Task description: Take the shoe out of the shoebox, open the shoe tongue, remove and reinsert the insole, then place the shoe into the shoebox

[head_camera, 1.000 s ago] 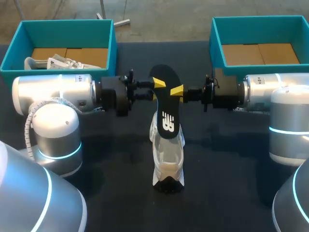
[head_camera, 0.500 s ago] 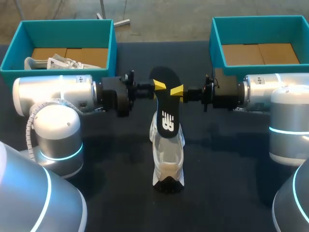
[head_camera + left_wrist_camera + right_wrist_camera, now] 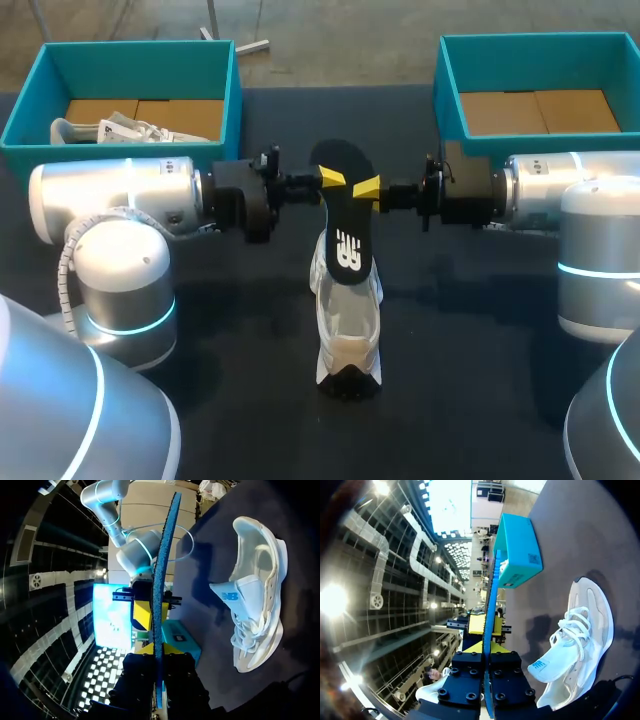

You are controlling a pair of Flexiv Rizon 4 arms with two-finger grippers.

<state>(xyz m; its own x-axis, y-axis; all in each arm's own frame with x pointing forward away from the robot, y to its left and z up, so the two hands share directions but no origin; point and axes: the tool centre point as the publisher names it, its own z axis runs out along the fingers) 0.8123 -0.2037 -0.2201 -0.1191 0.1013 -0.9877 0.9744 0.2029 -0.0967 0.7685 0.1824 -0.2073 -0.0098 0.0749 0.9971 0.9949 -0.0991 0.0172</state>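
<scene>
While the white shoe, a blue logo on its tongue, lies at lower centre on the table, the black insole, marked with a white logo, is held above it, clamped by the left gripper and right gripper. Teal boxes are seen at both upper corners.

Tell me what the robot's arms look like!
The left arm and right arm are fat silvery tubes with glowing blue rings. A white curly cable wraps the left one. The left gripper and right gripper are black with yellow tips.
</scene>
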